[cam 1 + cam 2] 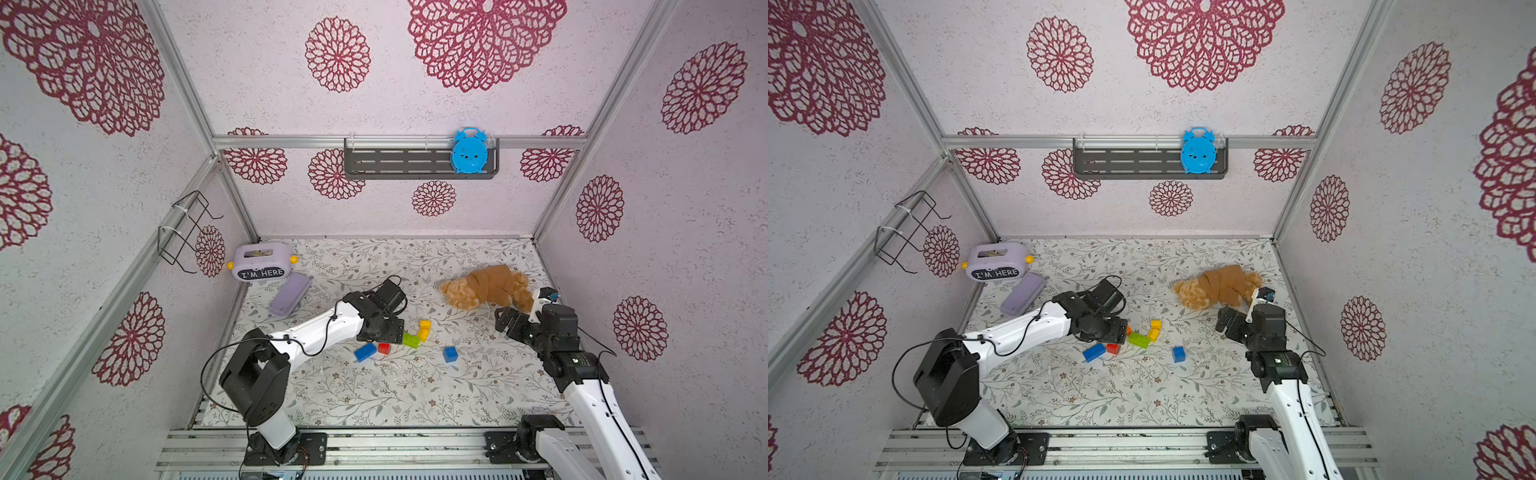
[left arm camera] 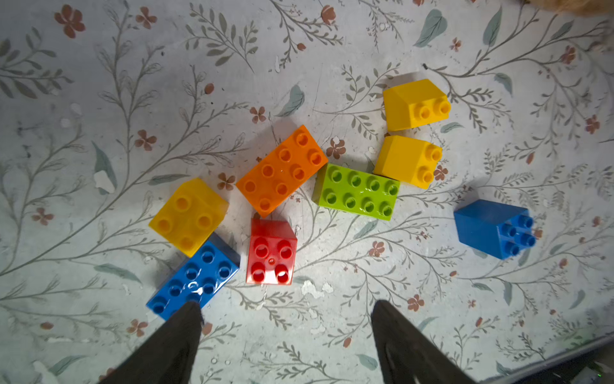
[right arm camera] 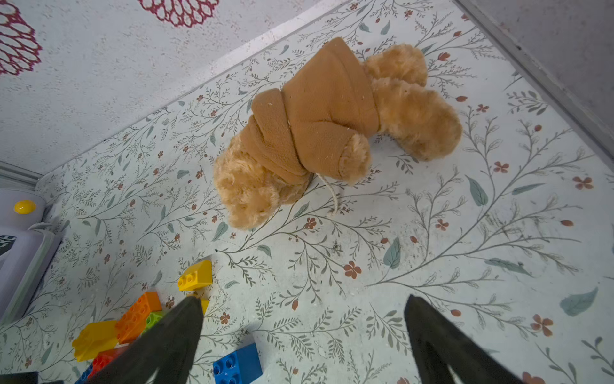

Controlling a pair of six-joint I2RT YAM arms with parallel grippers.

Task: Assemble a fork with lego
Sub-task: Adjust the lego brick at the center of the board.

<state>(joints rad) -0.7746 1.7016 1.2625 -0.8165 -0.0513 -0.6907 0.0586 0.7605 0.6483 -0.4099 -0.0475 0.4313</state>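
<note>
The lego lies loose on the floral table, and no fork is in view. In the left wrist view I see a yellow square brick touching a long blue brick, a red brick, an orange brick, a lime green brick, two yellow sloped bricks and a blue brick standing upright. My left gripper hovers open just short of the red brick, holding nothing. My right gripper stands open over bare table, between the bricks and the plush toy.
A brown plush toy lies at the back right, close to my right gripper. A lilac "I'M HERE" clock and a lilac case sit at the back left. Walls close in three sides, with a wire rack on the left one.
</note>
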